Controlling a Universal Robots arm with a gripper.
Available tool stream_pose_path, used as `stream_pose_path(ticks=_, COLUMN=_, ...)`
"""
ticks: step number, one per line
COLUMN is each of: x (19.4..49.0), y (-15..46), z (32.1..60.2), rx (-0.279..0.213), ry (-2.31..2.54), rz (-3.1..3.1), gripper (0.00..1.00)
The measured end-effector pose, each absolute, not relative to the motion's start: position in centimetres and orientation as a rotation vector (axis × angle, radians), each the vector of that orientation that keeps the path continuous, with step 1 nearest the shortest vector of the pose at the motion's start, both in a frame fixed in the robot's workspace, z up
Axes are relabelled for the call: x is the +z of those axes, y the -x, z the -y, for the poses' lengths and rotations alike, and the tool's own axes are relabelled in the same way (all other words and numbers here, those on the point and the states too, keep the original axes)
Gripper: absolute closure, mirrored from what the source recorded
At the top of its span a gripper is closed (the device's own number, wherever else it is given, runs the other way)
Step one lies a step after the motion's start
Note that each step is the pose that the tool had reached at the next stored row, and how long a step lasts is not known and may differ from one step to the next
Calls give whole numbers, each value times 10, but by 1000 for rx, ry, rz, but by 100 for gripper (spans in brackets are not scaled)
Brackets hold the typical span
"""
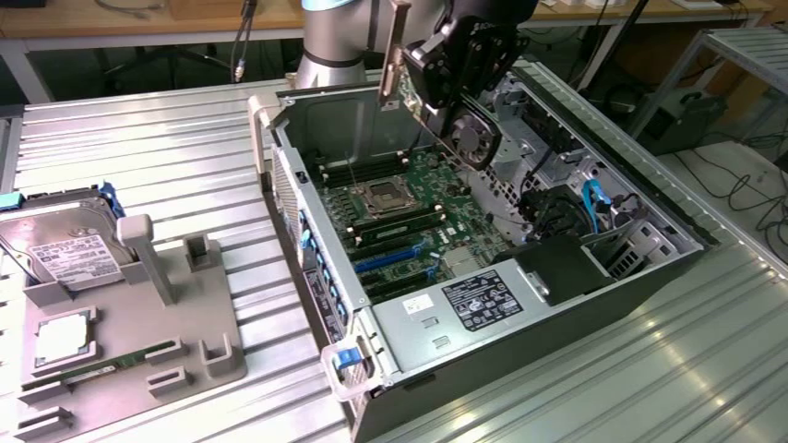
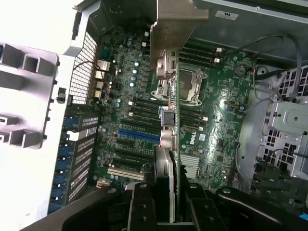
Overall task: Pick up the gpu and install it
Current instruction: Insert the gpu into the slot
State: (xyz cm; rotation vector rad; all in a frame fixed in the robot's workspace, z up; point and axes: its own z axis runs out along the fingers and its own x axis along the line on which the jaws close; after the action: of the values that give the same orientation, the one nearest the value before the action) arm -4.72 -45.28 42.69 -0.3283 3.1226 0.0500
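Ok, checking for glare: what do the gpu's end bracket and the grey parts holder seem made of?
The gpu bracket: likely bare sheet metal, a dull tan strip. The parts holder: probably matte plastic, with uniform grey, blocky posts and no shine.

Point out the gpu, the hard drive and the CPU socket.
gpu [image 2: 173,19]: wrist view, on its metal bracket.
hard drive [image 1: 62,247]: exterior view, on its white label.
CPU socket [image 1: 382,197]: exterior view, on its centre.

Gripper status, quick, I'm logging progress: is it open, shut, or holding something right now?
Gripper: shut on the gpu, held on edge above the motherboard inside the open computer case.
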Motion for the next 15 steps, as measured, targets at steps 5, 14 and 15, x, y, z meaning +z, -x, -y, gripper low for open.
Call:
stream_pose_path(ticks=5, x=427, y=47, z=453, rx=50, ry=357, rz=-3120, gripper=72)
stream_pose_path(ticks=14, x=427, y=47, z=453, rx=50, ry=444, rz=-3109, gripper=72)
stream_pose_path(ticks=15, x=427, y=47, z=453, rx=50, ry=450, rz=-3109, gripper=72)
